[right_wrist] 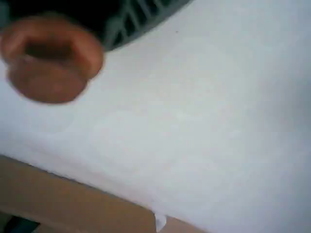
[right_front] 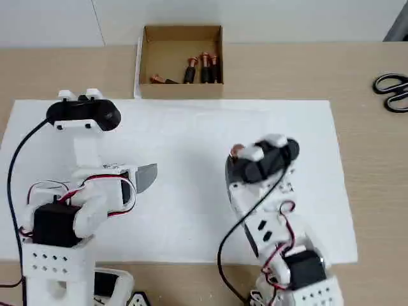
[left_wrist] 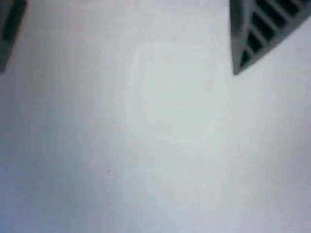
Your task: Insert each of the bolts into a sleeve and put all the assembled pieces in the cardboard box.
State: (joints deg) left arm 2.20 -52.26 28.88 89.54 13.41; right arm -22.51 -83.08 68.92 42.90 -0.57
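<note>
The cardboard box point(right_front: 182, 91) stands at the back of the table with several copper-headed bolts in black sleeves point(right_front: 203, 69) lying inside. My right gripper point(right_front: 236, 155) hovers over the middle of the white sheet, shut on a copper-headed bolt point(right_front: 237, 150). The right wrist view shows that bolt's round copper head point(right_wrist: 48, 60) close up, under a dark ribbed finger point(right_wrist: 141, 19). My left gripper point(right_front: 145, 177) sits low over the sheet's left half. Its fingers point(left_wrist: 260, 29) stand wide apart in the left wrist view, with bare sheet between them.
A white sheet point(right_front: 191, 210) covers most of the wooden table point(right_front: 357, 70). Black scissors point(right_front: 392, 89) lie at the far right on the wood. The sheet's far edge and the wood beyond it point(right_wrist: 63, 204) show in the right wrist view.
</note>
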